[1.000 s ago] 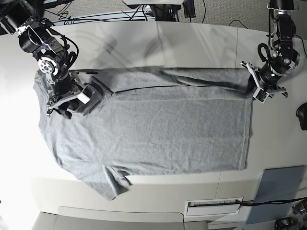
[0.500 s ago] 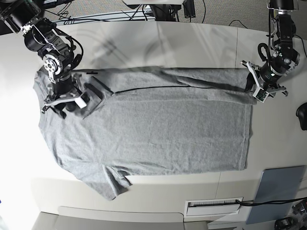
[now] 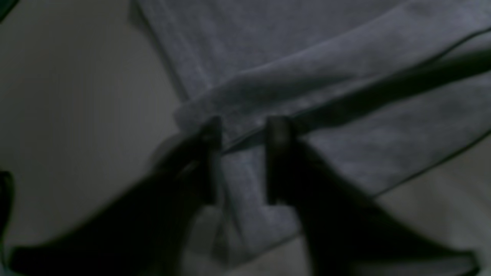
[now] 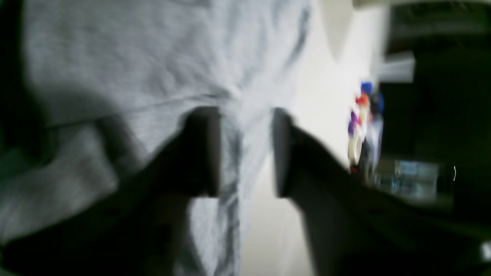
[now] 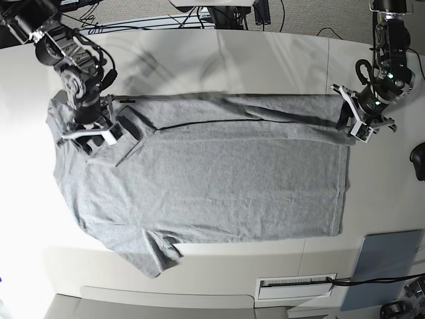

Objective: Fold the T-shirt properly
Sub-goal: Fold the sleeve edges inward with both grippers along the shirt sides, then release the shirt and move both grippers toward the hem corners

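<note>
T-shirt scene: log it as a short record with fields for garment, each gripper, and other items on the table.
garment: grey T-shirt spread flat on the white table, far edge folded over in a long strip, plain side up
left gripper: left gripper at the folded hem corner, fabric between its narrowly spaced fingers
right gripper: right gripper at the shoulder end, a bunched ridge of cloth between its fingers
grip status: blurred wrist views, clamping not certain
other items: grey-blue pad at the table's near corner, apart from the shirt
</note>
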Controlling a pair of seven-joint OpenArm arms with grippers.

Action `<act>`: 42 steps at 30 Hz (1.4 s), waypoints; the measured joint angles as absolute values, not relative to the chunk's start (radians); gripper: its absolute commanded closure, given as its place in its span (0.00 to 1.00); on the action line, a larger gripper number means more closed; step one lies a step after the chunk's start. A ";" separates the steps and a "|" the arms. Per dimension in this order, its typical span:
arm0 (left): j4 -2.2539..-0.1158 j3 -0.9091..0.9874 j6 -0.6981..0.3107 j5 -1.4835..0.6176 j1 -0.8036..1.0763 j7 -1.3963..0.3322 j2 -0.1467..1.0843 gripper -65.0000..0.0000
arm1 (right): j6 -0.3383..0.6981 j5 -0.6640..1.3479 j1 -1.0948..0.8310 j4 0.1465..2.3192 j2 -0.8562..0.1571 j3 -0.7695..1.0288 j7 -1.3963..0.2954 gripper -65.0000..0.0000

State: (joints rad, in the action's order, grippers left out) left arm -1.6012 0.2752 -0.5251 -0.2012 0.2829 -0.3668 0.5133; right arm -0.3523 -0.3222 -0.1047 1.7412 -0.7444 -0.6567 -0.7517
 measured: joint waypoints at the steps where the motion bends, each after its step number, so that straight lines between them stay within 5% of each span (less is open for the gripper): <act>1: -1.601 0.275 -0.528 -0.220 0.286 -0.368 0.513 1.00 | -0.426 -0.349 -0.117 1.742 -0.737 -0.656 -0.761 0.99; 3: -1.601 0.275 -0.529 -0.267 0.290 -0.382 0.512 1.00 | -0.527 -0.397 -0.143 1.745 -0.708 -0.628 -0.788 1.00; 8: -1.602 0.275 -0.451 -0.372 0.290 -0.445 0.506 1.00 | -0.517 -0.315 -0.233 1.745 -0.616 -0.458 -0.773 1.00; 11: -1.601 0.277 -0.352 -0.369 0.289 -0.465 0.480 1.00 | -0.373 -0.159 -0.255 1.742 -0.574 -0.318 -0.732 1.00; 18: -1.601 0.277 -0.358 -0.391 0.292 -0.539 0.385 1.00 | -0.134 0.014 -0.253 1.737 -0.541 -0.170 -0.713 1.00; 30: -1.513 0.284 -0.340 -0.434 0.309 -0.473 0.344 1.00 | -0.107 -0.031 -0.292 1.599 -0.529 -0.168 -0.677 1.00; 42: -1.538 0.343 -0.422 -0.484 0.525 -0.351 0.380 1.00 | -0.213 -0.187 -0.519 1.678 -0.535 -0.163 -0.655 1.00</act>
